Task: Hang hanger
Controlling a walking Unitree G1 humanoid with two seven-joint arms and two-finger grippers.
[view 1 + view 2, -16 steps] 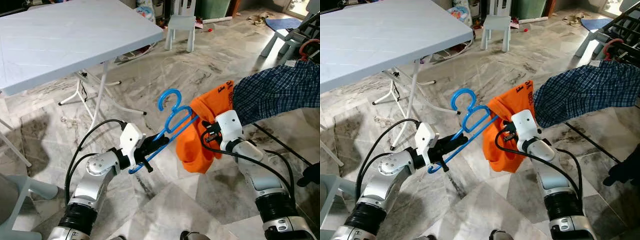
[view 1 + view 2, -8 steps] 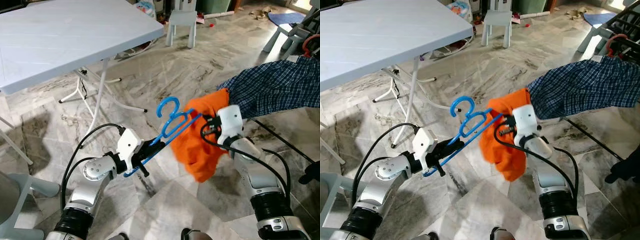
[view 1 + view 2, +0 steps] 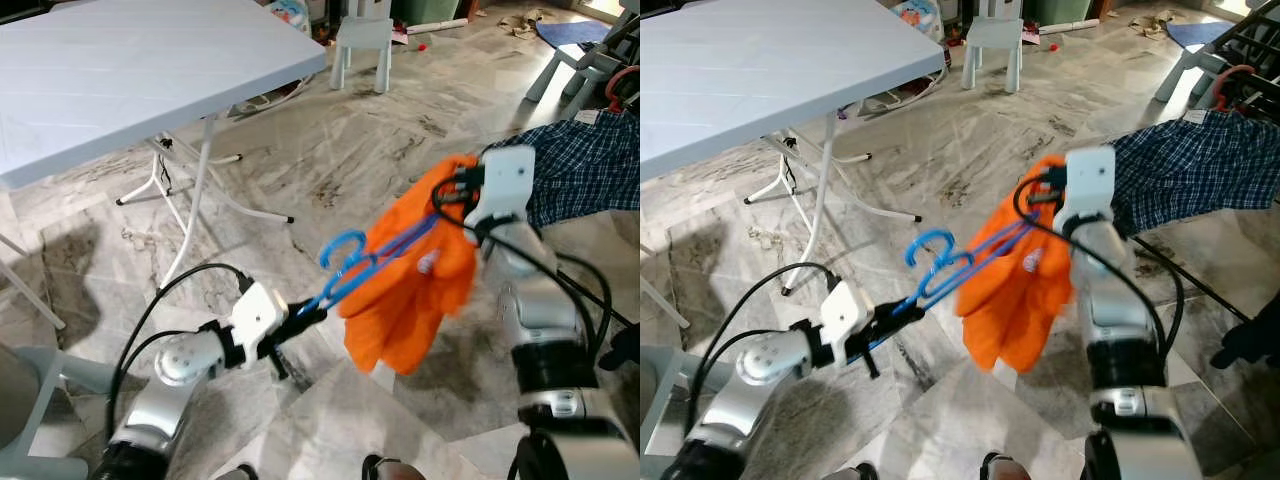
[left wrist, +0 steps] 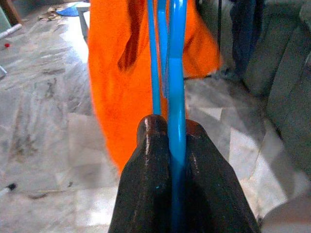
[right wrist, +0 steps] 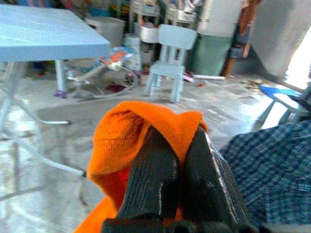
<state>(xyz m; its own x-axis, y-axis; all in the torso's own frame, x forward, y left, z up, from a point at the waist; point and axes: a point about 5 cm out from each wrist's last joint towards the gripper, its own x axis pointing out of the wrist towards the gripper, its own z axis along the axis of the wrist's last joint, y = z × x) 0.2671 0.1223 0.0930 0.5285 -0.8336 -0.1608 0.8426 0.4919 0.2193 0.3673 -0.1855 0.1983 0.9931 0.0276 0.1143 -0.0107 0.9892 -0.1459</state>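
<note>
Left end effector point(image 3: 300, 322): low, nearest the body; fingers clenched on the lower bar of the blue hanger point(image 3: 352, 268).
Hanger: in mid-air between the arms, tilted, hook point(image 3: 338, 250) free and pointing up over the marble floor point(image 3: 330, 170).
Orange garment point(image 3: 405, 275): hanging from the right gripper behind the hanger's far end, sagging below it.
Right end effector point(image 5: 176, 156): raised, fingers pinched shut on the top fold of the orange cloth.
Beyond: plaid cloth point(image 3: 580, 165) on a dark rack at right; folding counter point(image 3: 130, 75) at left.
Advice: keep both grips firm, level the hanger, turn the hook toward the rack rail; watch that the garment doesn't slide out of the right gripper.
</note>
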